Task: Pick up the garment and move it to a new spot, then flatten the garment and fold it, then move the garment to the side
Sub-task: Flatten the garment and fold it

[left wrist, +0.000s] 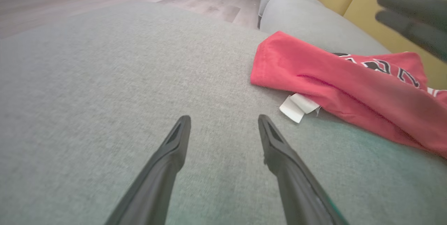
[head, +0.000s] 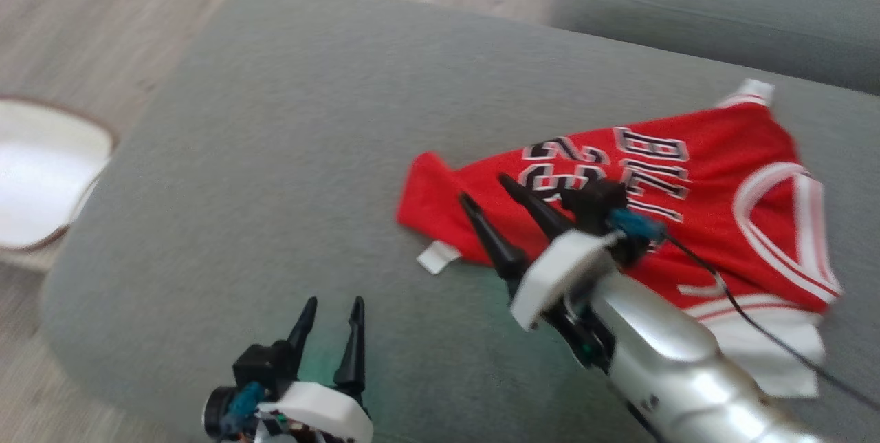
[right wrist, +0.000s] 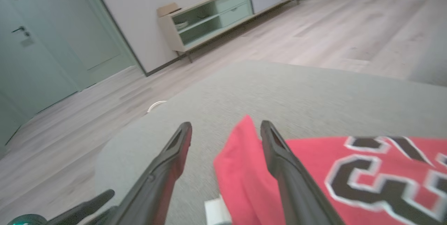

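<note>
We see the grey ottoman (head: pixel 275 120) bearing the red jersey (head: pixel 722 181) on its right half, rumpled, so flattening looks due. The right arm (head: pixel 660 353) reaches over the jersey's left end, the right jaws wide and gripping nothing, likely placed to smooth it. The left jaws hang wide above bare fabric at near left, near the white tag (head: pixel 438 256), ready to help.
</note>
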Available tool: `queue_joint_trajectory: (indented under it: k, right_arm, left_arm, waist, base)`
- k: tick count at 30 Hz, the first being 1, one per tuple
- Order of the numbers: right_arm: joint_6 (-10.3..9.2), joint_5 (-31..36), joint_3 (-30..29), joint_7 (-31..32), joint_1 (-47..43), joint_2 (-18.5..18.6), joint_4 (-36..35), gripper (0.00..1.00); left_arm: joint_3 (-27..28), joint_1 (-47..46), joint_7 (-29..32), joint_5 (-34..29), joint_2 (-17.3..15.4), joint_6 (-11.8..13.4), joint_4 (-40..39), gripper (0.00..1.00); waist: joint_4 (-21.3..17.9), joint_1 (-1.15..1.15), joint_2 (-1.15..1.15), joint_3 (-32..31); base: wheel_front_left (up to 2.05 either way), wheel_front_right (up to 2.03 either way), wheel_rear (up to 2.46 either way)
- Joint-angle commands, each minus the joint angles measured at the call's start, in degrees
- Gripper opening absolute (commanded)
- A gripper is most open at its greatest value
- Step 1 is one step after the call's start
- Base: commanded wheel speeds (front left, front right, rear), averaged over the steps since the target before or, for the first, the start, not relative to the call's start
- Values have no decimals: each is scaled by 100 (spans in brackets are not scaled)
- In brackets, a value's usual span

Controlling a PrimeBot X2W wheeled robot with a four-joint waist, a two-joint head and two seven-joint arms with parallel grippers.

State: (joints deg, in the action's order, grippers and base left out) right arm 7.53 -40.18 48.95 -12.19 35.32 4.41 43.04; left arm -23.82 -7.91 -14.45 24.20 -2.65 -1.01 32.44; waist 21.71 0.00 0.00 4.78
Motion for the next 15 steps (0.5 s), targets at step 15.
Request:
queue_joint_trajectory:
  k: [15]
  right_arm:
    - [-4, 969, -2748, -279, -1709, 803, 223, 100]
  left_arm:
    - [540, -96, -55, -111, -22, 18, -167, 100]
  waist:
    - [-1421, 0, 0, -268]
  base:
    - [0, 0, 0]
